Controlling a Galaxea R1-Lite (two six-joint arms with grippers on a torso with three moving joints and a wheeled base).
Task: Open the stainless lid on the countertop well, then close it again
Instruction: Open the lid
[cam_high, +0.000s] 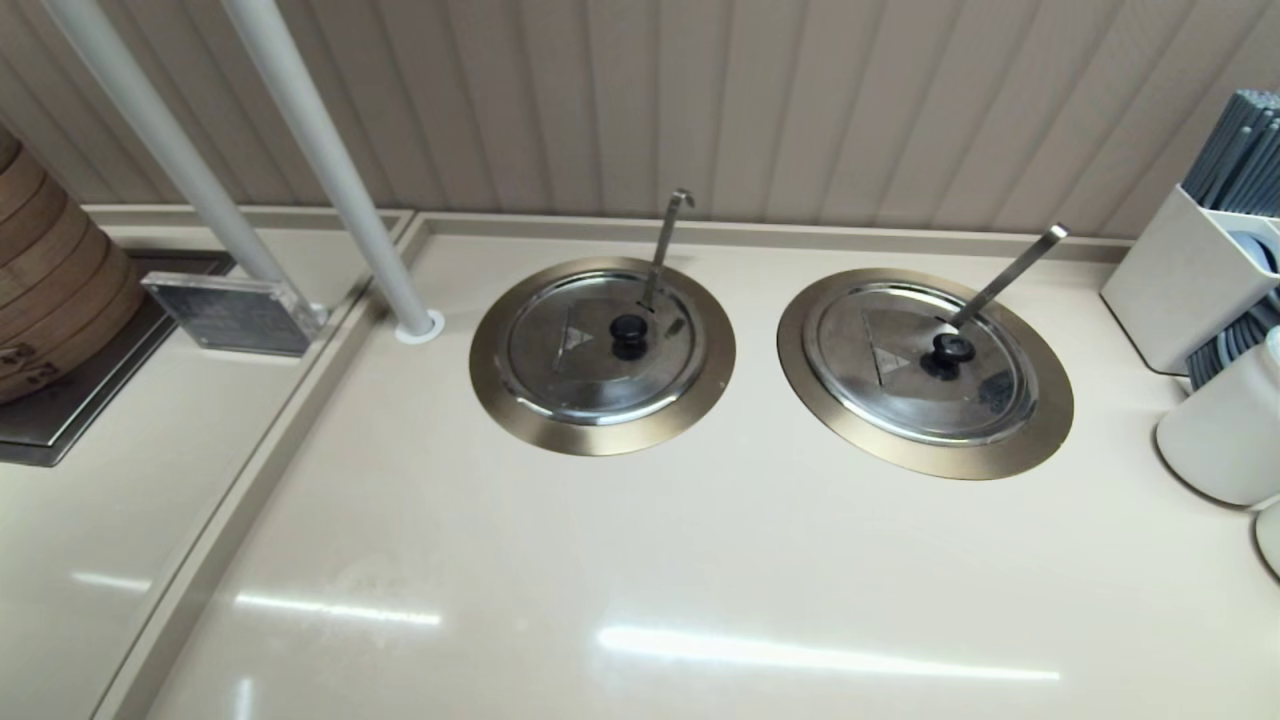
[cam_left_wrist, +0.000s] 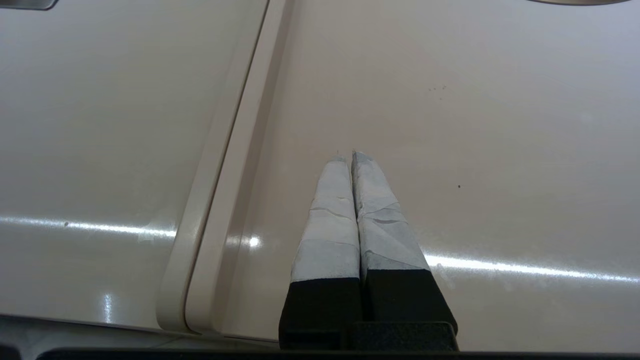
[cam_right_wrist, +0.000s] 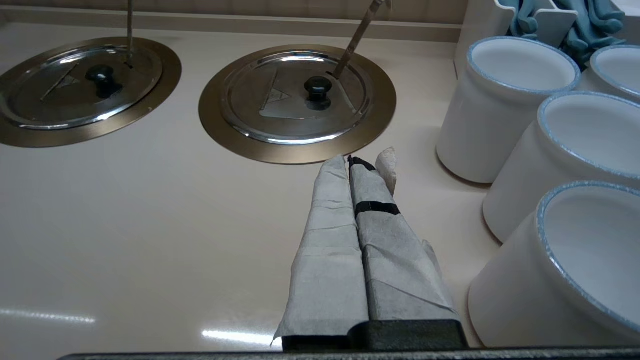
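Note:
The stainless lid (cam_high: 920, 362) with its black knob (cam_high: 952, 350) lies shut on the right-hand countertop well, whose bronze ring (cam_high: 1000, 450) frames it. A flat-tipped ladle handle (cam_high: 1010, 272) sticks up through its slot. The right wrist view shows the same lid (cam_right_wrist: 295, 100) and ring (cam_right_wrist: 220, 130) just beyond my right gripper (cam_right_wrist: 348, 159), which is shut, holds nothing and hovers over bare counter short of the ring. My left gripper (cam_left_wrist: 346, 156) is shut and empty too, above plain counter beside a raised seam (cam_left_wrist: 220, 190). Neither gripper shows in the head view.
A twin lid (cam_high: 600, 350) with a hook-tipped ladle handle (cam_high: 668, 235) sits in the left ring. White ceramic cups (cam_right_wrist: 505, 100) crowd the right side, close to my right gripper. A white holder (cam_high: 1190, 280), two slanting poles (cam_high: 330, 170) and a bamboo steamer (cam_high: 50, 280) stand around.

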